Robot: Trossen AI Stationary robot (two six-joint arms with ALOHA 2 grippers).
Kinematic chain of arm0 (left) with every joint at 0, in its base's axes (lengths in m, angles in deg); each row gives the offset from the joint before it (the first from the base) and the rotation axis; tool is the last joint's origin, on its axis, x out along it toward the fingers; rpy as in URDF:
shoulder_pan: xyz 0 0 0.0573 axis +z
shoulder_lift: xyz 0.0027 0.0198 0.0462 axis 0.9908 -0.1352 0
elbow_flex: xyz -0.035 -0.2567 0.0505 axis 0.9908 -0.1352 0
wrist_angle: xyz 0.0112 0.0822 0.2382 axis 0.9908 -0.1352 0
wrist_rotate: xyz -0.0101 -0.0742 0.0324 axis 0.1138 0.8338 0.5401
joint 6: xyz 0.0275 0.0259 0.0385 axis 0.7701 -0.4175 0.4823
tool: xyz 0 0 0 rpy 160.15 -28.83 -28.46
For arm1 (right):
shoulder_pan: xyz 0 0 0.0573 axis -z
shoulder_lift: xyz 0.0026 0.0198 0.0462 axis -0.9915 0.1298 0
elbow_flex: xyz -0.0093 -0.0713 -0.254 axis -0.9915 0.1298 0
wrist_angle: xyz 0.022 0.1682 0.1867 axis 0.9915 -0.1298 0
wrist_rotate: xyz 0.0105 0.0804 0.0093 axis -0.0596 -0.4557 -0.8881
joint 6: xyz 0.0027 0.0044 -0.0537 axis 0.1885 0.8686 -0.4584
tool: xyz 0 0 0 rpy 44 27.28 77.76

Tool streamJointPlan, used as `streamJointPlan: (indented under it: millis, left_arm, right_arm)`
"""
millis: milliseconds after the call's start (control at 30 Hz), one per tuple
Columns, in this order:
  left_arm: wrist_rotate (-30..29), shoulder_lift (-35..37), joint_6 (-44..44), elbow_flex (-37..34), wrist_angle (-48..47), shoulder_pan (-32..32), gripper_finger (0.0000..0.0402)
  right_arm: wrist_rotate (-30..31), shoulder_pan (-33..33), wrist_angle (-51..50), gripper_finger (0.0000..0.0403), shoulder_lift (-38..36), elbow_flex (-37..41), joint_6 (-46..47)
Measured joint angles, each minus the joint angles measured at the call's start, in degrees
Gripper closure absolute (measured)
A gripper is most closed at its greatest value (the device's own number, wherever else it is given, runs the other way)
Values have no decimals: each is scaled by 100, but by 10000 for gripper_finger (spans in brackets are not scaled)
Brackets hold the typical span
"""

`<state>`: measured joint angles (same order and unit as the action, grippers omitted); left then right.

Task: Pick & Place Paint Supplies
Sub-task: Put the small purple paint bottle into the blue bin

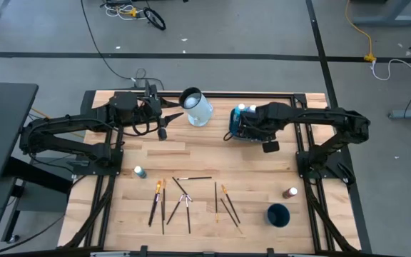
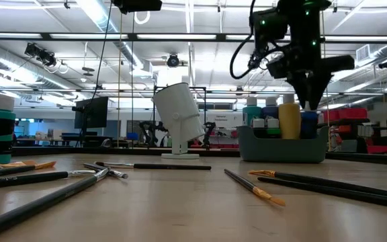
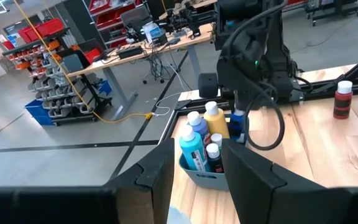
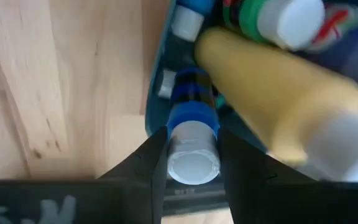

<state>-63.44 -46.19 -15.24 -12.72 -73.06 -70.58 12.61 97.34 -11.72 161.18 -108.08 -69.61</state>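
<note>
Right wrist view: the right gripper [image 4: 191, 155] has its fingers around a blue white-capped paint bottle [image 4: 192, 134] over the teal rectangular plastic tub [image 4: 157, 93]. Left gripper [image 1: 162, 133] hovers open beside the white jug [image 1: 198, 108].

Bottles [image 1: 242, 121] in tub, brushes [image 1: 184, 200] scattered

Robotics lab or workshop, open-plan industrial hall. Grey concrete floor [image 1: 212, 28] with black tape lines and loose cables [image 1: 130, 10], a yellow one trailing to a plug [image 1: 369, 56]. Wooden tabletop [image 1: 205, 153] framed in black extrusion, two dark arms bolted at the sides. Long rows of ceiling strip lights [image 2: 99, 13] and exposed ducting overhead. Beyond the table: workbenches [image 3: 148, 53] loaded with monitors and electronics, red and blue parts bins on racks [image 3: 42, 28], another monitor on a stand [image 2: 91, 113].
</note>
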Motion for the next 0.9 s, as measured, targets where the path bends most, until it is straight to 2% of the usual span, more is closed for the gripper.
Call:
streamJointPlan:
  millis: [233, 400, 700, 900]
  left_arm:
    - [-31, 0, 122, 2, 11, -1, 260]
    - [-289, 0, 160, 4, 44, -1, 260]
    - [-448, 0, 164, 4, 39, -1, 260]
    - [-449, 0, 240, 4, 39, 1, 260]
  right_arm:
    - [-142, 197, 719, 284, -24, 287, -562]
    - [-589, 316, 1134, 284, 1, 308, -733]
    - [-224, 536, 693, 284, -2, 305, -159]
    - [-275, 738, 655, 282, -2, 305, 197]
